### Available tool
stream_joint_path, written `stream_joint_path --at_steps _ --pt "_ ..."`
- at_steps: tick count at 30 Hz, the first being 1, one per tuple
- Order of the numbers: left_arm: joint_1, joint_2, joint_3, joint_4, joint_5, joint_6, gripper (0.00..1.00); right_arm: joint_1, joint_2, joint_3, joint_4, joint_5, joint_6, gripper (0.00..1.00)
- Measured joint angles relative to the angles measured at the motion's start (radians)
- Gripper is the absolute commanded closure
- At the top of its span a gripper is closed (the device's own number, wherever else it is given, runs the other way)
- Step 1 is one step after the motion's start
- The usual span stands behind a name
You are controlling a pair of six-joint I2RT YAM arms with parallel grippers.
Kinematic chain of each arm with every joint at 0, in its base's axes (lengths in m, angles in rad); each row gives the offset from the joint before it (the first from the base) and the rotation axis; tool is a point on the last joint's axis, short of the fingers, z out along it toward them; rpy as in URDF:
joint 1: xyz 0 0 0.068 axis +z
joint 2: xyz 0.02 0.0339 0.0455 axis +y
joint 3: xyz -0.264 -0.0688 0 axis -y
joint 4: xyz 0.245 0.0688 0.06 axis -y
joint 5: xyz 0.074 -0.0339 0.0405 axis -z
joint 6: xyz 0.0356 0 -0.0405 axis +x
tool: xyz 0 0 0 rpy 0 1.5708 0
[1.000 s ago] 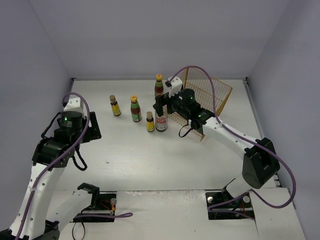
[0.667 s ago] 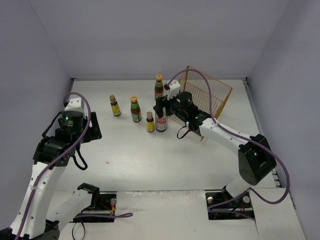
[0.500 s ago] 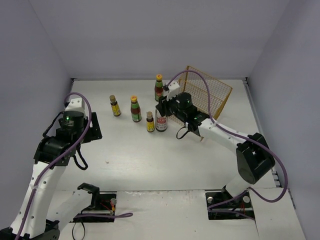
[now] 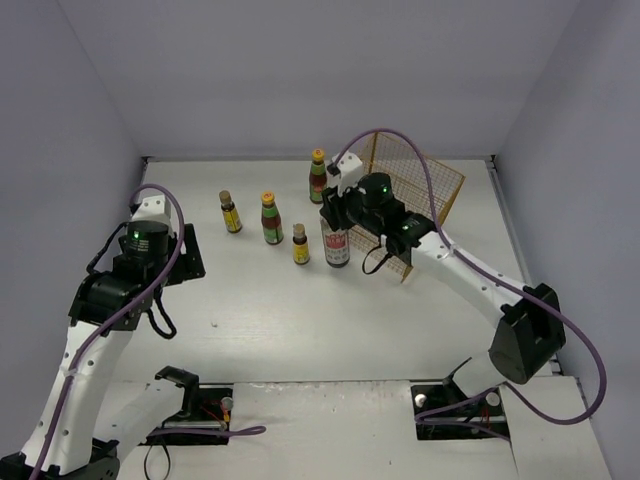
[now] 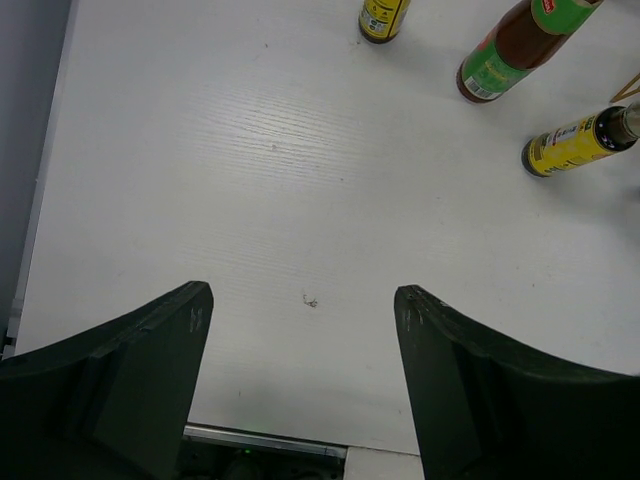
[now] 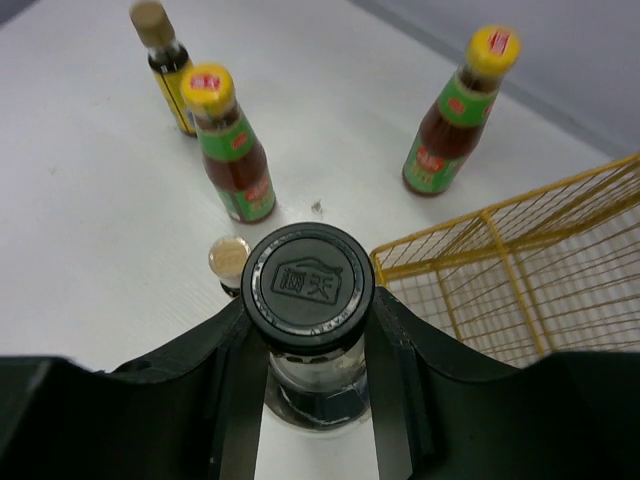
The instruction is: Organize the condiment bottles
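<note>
The tall clear bottle [image 4: 337, 247] with a black cap [image 6: 308, 277] and white-red label stands upright, with my right gripper [image 4: 335, 213] shut around its neck; whether its base touches the table I cannot tell. One short yellow-label bottle [image 4: 300, 245] stands just left of it, the other [image 4: 230, 212] farther left. One dark orange-capped bottle [image 4: 271, 219] is between those two, and another [image 4: 318, 176] stands behind. In the right wrist view the fingers [image 6: 236, 340] press both sides of the neck. My left gripper [image 5: 302, 300] hangs open over bare table, well left of the bottles.
A yellow wire basket [image 4: 415, 190] lies tilted at the back right, right behind the right gripper, its rim [image 6: 470, 235] close to the held bottle. Grey walls close off the table on the left, back and right.
The right gripper has shut on the tall bottle's neck and carried it a little to the right and nearer, away from the short bottle. The left arm has stayed put.
</note>
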Motion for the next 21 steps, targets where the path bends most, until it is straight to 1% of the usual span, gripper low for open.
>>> stream_joint_path --at_steps 2,6,11,14,21 --pt "0.000 0.006 0.000 0.005 0.004 0.000 0.27 0.000 -0.010 0.087 -0.071 0.000 -0.016 1.00" --pt "0.000 0.023 0.000 0.015 0.020 0.000 0.27 -0.002 -0.042 0.258 -0.150 0.008 -0.039 1.00" --pt "0.000 0.042 0.000 0.025 0.040 0.000 0.27 -0.024 -0.055 0.439 -0.177 0.029 -0.059 1.00" --pt "0.000 0.049 0.000 0.027 0.045 0.000 0.27 -0.080 -0.055 0.505 -0.182 0.033 -0.062 1.00" --pt "0.000 0.068 0.000 0.040 0.053 0.000 0.27 -0.295 -0.014 0.568 -0.179 0.052 -0.058 1.00"
